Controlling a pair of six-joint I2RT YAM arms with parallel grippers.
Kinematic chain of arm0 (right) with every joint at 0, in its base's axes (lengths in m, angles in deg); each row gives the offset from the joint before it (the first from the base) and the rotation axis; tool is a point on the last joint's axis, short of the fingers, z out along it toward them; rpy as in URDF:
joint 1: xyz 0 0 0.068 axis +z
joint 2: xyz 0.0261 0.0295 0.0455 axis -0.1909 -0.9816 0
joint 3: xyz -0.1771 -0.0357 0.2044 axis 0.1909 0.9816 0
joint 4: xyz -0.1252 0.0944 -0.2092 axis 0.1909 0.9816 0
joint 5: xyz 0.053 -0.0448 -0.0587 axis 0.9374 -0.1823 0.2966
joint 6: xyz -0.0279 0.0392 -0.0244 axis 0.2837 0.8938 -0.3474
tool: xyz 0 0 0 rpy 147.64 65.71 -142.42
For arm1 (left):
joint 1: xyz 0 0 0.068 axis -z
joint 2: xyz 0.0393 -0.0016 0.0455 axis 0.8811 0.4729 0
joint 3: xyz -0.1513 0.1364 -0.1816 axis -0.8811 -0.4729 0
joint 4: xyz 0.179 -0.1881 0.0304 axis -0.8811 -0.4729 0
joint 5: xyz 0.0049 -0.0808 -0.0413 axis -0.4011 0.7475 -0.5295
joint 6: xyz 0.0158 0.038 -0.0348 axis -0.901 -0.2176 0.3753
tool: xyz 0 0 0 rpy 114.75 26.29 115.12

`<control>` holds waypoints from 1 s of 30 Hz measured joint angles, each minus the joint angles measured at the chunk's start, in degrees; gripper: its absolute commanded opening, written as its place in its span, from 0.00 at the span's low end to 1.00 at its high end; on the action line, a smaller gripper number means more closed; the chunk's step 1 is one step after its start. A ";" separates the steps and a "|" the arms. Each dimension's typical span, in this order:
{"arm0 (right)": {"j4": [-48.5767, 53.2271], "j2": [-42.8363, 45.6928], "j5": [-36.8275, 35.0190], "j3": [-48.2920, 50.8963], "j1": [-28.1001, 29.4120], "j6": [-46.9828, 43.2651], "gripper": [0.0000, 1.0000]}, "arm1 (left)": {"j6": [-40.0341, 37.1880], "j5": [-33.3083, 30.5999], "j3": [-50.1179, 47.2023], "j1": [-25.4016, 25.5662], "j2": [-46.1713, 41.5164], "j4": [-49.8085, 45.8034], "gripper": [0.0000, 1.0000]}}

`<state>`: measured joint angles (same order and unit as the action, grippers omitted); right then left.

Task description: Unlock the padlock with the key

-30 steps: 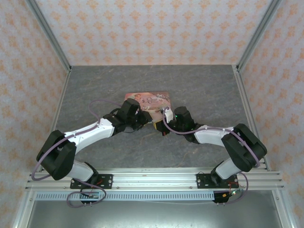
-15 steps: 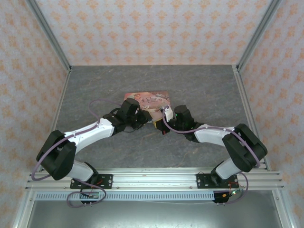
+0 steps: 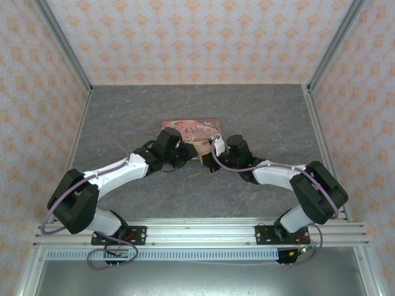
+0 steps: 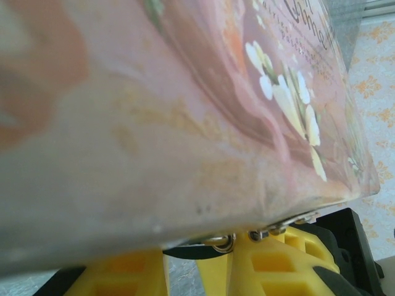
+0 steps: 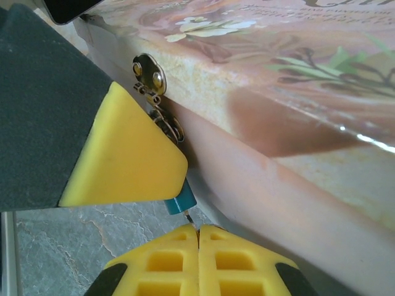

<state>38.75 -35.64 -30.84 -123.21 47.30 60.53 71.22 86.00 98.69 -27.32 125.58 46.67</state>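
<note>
The teal padlock (image 5: 179, 201) hangs below the pink tin's (image 5: 296, 123) hasp (image 5: 148, 69), pinched by the left gripper (image 4: 196, 274) — the right gripper (image 5: 197, 229), closed on the key (image 5: 187, 217), should twist gently and straight — no prying.

Two robot arms, one left arm (image 3: 114, 172) and one right arm (image 3: 278, 174), are bolted at the near edge of one grey desk (image 3: 185, 105). Each arm carries one gripper, which makes two: the left gripper (image 4: 197, 271) and the right gripper (image 5: 198, 231), each with two yellow-padded fingers (image 5: 154, 265). There is one pink illustrated tin (image 3: 196, 129), one tiny teal padlock (image 5: 179, 202) and one small pale metal clasp (image 5: 148, 71). Two purple cables (image 3: 126, 134) are present, one per arm. Three wallpapered walls (image 3: 197, 37) enclose the desk.
</note>
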 measured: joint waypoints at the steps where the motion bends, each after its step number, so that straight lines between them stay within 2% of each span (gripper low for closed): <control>1: -0.22 -0.24 0.07 0.00 -0.09 0.39 0.00 | 0.00 -0.02 0.00 -0.02 0.17 0.09 0.24; 12: -5.70 -5.97 -0.57 1.88 -0.35 5.92 0.00 | 1.27 -0.63 -0.46 0.00 5.73 2.91 0.25; 20: -11.15 -8.81 -2.27 5.01 0.31 12.22 0.00 | 1.70 -0.57 -1.53 0.42 9.64 6.51 0.32; 25: -13.75 -9.29 -4.02 5.95 2.47 17.07 0.00 | 2.51 -0.87 -3.19 0.42 10.43 9.88 0.41; 30: -15.58 -10.43 -5.33 6.25 3.50 21.51 0.00 | 2.71 -1.60 -4.63 0.28 10.10 12.98 0.59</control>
<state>23.17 -46.06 -36.18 -116.96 50.79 82.03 73.93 84.41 94.06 -27.04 135.67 59.66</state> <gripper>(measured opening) 0.047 0.533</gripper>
